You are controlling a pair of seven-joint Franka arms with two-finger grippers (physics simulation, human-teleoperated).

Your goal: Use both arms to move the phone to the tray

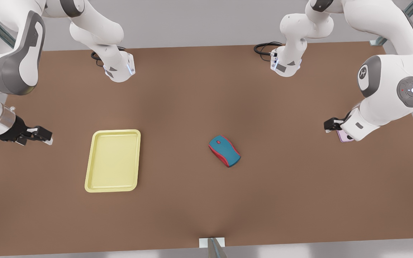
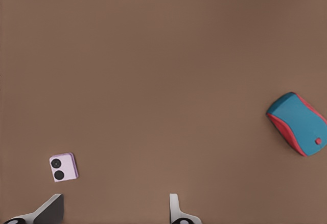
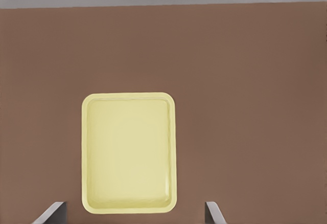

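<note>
The pale pink phone (image 1: 343, 136) lies flat near the table edge on the front view's right, partly hidden under an arm's wrist. Its two black lenses face up in the left wrist view (image 2: 64, 168). My left gripper (image 1: 331, 124) hovers just above and beside it, open (image 2: 112, 211), with the phone close to one fingertip (image 2: 51, 207) and outside the gap. The pale yellow tray (image 1: 113, 132) lies empty on the front view's left. My right gripper (image 1: 41, 136) waits open beside it, facing the tray (image 3: 127, 96), apart from it.
A teal-and-red mouse (image 1: 224, 151) sits mid-table between phone and tray, also in the left wrist view (image 2: 298, 123). Both arm bases (image 1: 118, 70) (image 1: 285, 64) stand at the table's far side with black cables (image 1: 264, 48). A small mount (image 1: 212, 243) sits at the near edge.
</note>
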